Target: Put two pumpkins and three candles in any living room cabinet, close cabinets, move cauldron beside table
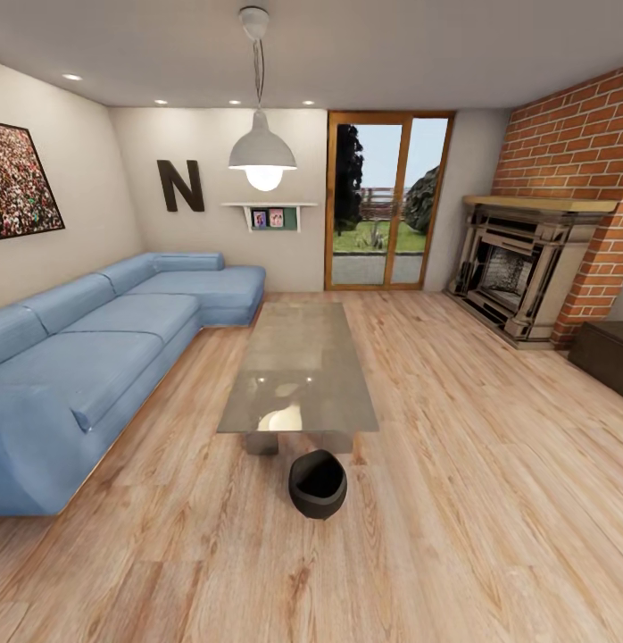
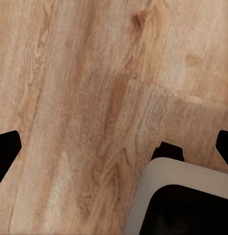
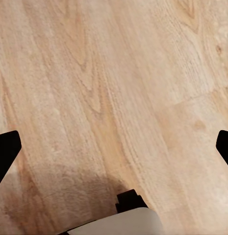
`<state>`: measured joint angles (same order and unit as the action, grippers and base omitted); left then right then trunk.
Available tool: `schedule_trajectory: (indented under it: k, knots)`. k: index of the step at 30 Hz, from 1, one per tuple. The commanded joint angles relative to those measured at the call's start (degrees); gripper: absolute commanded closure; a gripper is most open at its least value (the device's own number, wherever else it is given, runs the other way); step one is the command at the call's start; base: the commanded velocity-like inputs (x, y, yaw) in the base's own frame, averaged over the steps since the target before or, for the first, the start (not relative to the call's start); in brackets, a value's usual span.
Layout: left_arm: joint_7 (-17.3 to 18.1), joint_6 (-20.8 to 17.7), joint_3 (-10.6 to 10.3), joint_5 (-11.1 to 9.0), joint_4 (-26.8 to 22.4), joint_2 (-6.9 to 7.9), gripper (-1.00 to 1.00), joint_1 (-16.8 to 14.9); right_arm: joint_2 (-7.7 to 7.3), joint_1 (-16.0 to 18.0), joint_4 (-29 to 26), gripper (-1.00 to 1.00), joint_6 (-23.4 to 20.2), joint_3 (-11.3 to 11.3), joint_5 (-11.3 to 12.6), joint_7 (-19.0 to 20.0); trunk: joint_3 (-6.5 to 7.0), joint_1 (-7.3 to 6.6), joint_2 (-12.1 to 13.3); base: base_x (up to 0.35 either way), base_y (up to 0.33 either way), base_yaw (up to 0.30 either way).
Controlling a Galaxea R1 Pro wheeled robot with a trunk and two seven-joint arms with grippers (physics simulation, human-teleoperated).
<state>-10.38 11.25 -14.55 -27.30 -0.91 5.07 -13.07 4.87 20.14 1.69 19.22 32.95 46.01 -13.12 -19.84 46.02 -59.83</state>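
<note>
On the plank floor (image 1: 490, 500) ahead of me, the cauldron (image 1: 318, 483) sits tipped, just beside the near end of the glass worktop (image 1: 298, 366), with the sofa (image 1: 88, 357) to its left and the cabinet (image 1: 606, 355) at the far right by the fireplace (image 1: 521, 268). Both wrist views look down on bare planks: the left tool (image 2: 114, 149) and the right tool (image 3: 114, 149) each have their dark fingertips spread wide apart, holding nothing.

Head camera faces the room from standing height; both wrist cameras look down, seemingly close, at floor (image 2: 69, 98).
</note>
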Motion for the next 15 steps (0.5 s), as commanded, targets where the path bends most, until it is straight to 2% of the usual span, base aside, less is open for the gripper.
schedule_trajectory:
  k: [1, 15]
  knots:
    - [-0.2, 0.1, -0.5, -0.4, 0.0, -0.02, -1.00, 0.0, 0.05, 0.1, 0.1, -1.00, 0.2, 0.5, 0.3, -0.1, -0.07, 0.00, 0.0, 0.000, 0.000, 0.000]
    - [-0.2, 0.1, -0.5, -0.4, 0.0, -0.06, -1.00, 0.0, 0.04, 0.1, 0.2, -1.00, 0.2, 0.5, 0.3, -0.1, -0.07, 0.00, 0.0, 0.000, 0.000, 0.000]
